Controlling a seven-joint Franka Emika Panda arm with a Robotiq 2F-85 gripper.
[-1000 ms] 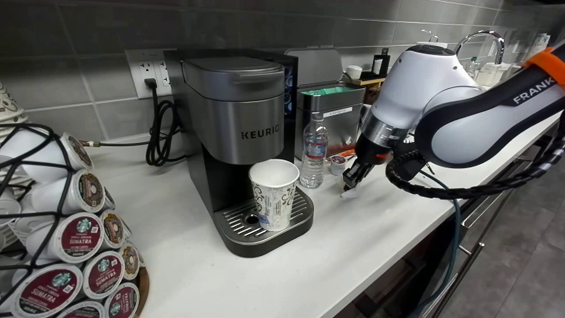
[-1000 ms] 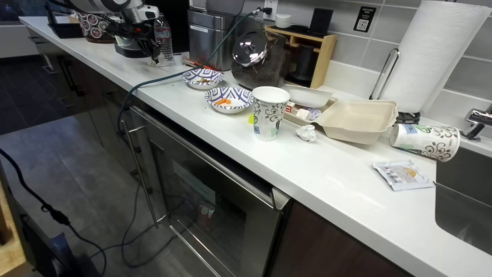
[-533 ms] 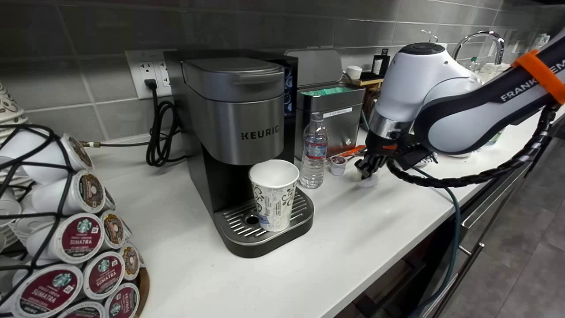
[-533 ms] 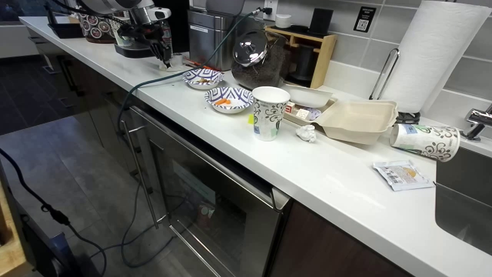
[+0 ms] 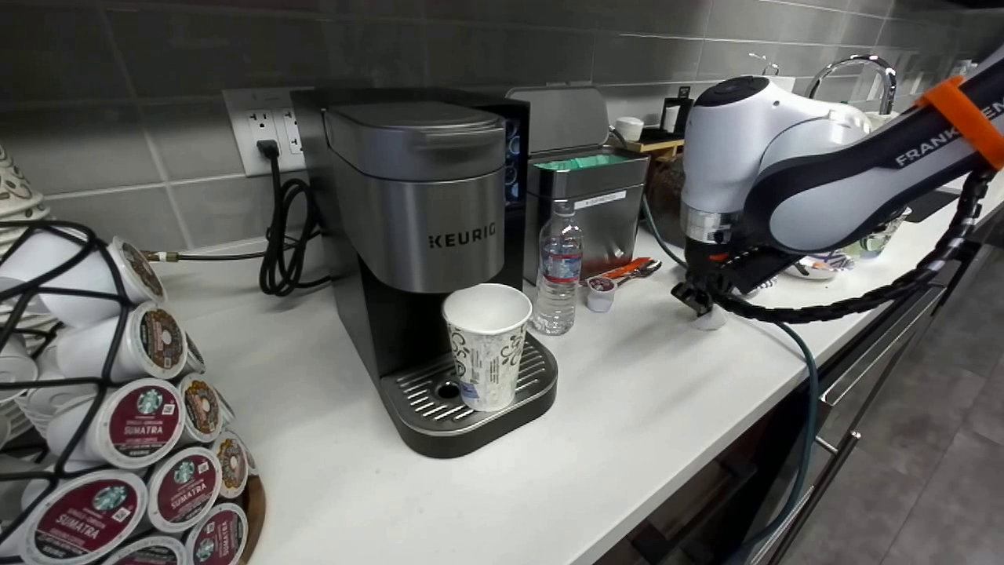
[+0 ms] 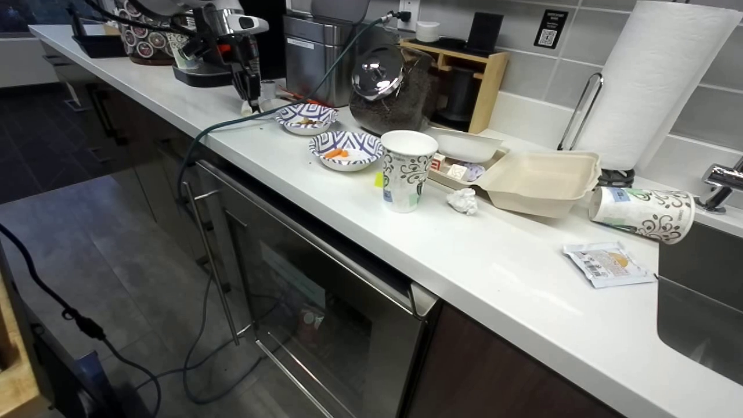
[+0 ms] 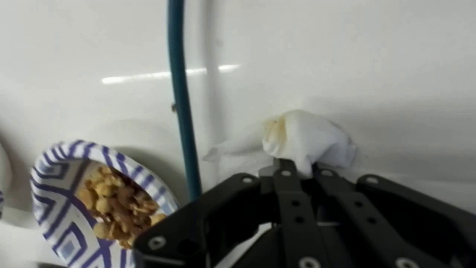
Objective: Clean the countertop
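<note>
As the wrist view shows, jaws pinch stained tissue (image 7: 310,137).

the arm (image 5: 725,157) is smooth, rounded and mostly white, with a round black cap (image 5: 731,90) on top, a pale grey oval panel (image 5: 825,222) edged in black, white lettering (image 5: 925,153) that begins "frank", and a bright orange band (image 5: 969,122) wrapped around it. below the white part comes a shiny silver collar (image 5: 708,225), and a thick black ribbed cable (image 5: 855,315) loops along the underside. the hand (image 7: 305,169) is black with a small orange-red mark (image 5: 718,256), its slim fingers (image 7: 290,190) dotted with round grey screw heads (image 7: 286,173) and small dark holes (image 7: 295,203).
</note>
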